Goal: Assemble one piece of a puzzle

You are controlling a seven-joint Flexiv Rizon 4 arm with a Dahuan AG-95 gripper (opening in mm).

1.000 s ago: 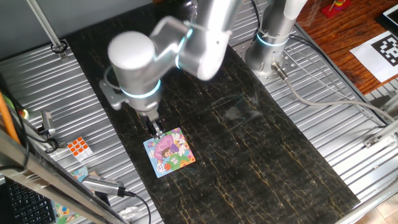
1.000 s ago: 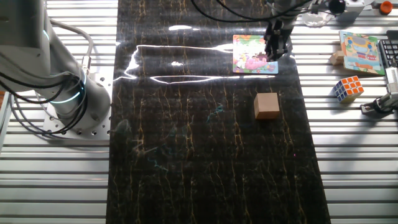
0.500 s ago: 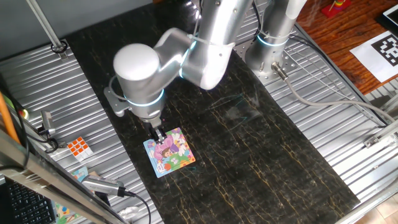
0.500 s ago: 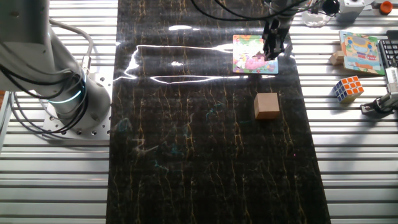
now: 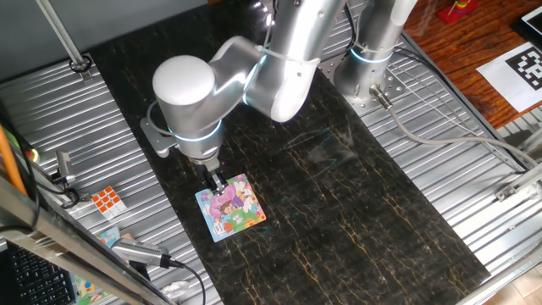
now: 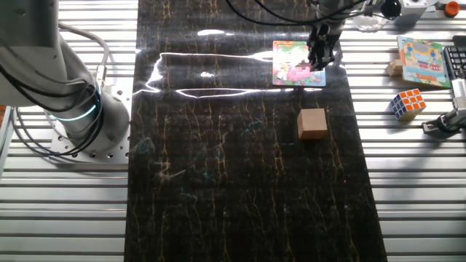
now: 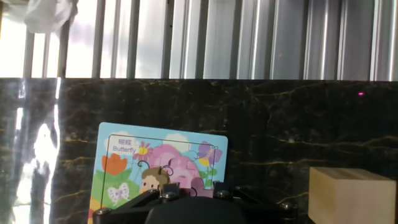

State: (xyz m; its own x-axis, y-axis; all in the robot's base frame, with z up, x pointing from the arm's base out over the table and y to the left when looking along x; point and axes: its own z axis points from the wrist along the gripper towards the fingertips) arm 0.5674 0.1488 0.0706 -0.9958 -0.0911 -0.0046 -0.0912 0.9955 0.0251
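The puzzle (image 5: 230, 206) is a small square board with a light blue border and a pink, yellow and green cartoon. It lies flat on the dark marbled mat and also shows in the other fixed view (image 6: 297, 63) and the hand view (image 7: 155, 158). My gripper (image 5: 217, 180) points straight down over the board's edge (image 6: 318, 58). In the hand view my gripper (image 7: 194, 188) has its fingers close together on the piece (image 7: 198, 185), a tiny pink-purple knobbed shape low over the picture. I cannot tell whether the piece touches the board.
A tan wooden cube (image 6: 312, 123) stands on the mat near the puzzle, at the lower right of the hand view (image 7: 351, 193). An orange-and-white twisty cube (image 6: 407, 103) and a second picture board (image 6: 420, 60) lie on the ribbed metal beside the mat. The arm's base (image 6: 80, 116) stands opposite.
The arm has shifted slightly and settled. The gripper tips have moved a little over the puzzle's edge, still shut on the piece. The puzzle and cube have not moved.
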